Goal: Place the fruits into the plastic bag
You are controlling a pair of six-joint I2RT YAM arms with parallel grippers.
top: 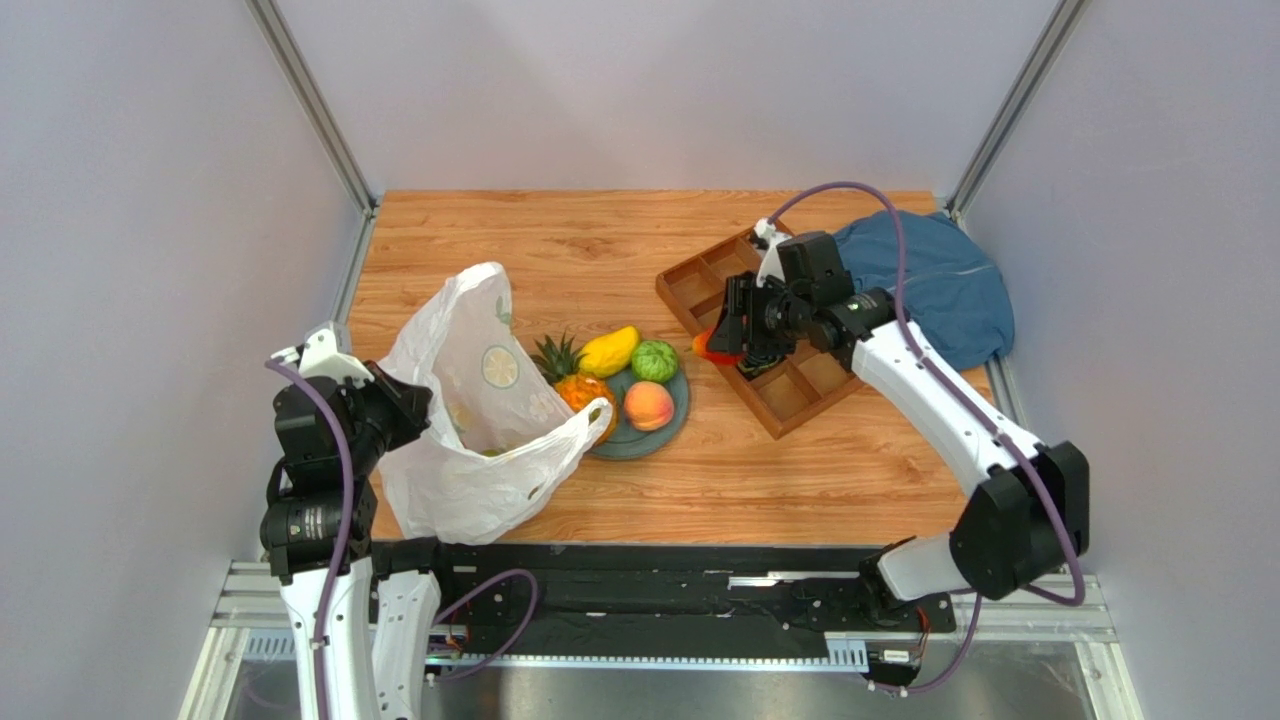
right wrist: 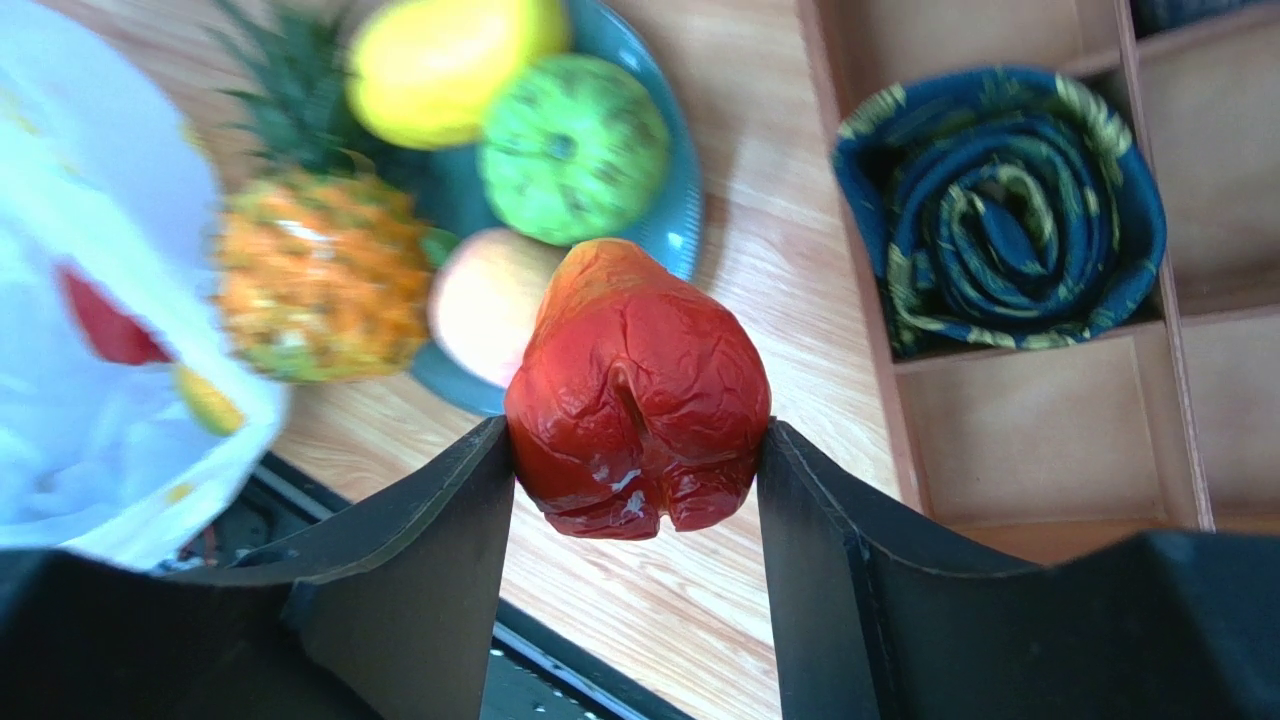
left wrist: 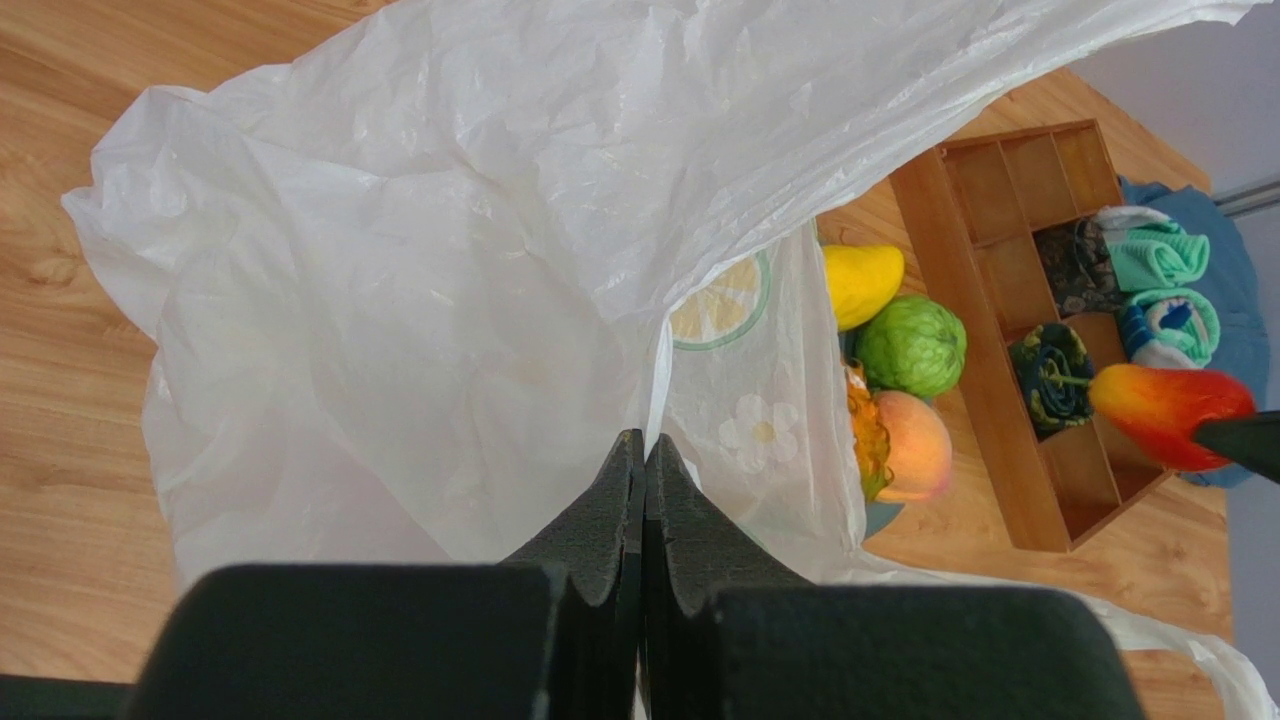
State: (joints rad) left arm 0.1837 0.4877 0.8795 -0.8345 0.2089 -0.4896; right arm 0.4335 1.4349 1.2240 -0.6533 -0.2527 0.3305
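Your left end effector (left wrist: 643,468) is clamped, fingers pressed flat together, with the film of the plastic bag (top: 473,443) pinched at the tips and that side of the rim lifted. The bag sits at the front left of the table (top: 526,240), mouth gaping toward the plate (top: 679,402); its near handle loop lies against the plate's left edge and partly covers the pineapple (top: 579,387). Your right end effector (right wrist: 636,438) is gripping a red-orange fruit (right wrist: 639,390) squarely between both fingers, wrinkled end toward the wrist camera. In the top view that fruit hangs over the left edge of the wooden tray (top: 792,393), well apart from the bag. On the plate: pineapple at the left, yellow fruit (top: 609,351) at the back, green round fruit (top: 654,360) beside it, peach (top: 648,405) at the front. A rolled sock (right wrist: 999,210) fills one tray compartment. A blue cloth (top: 939,285) lies just behind the tray at the back right. There's a red patch on the bag in the right wrist view, too blurred to tell what it is.
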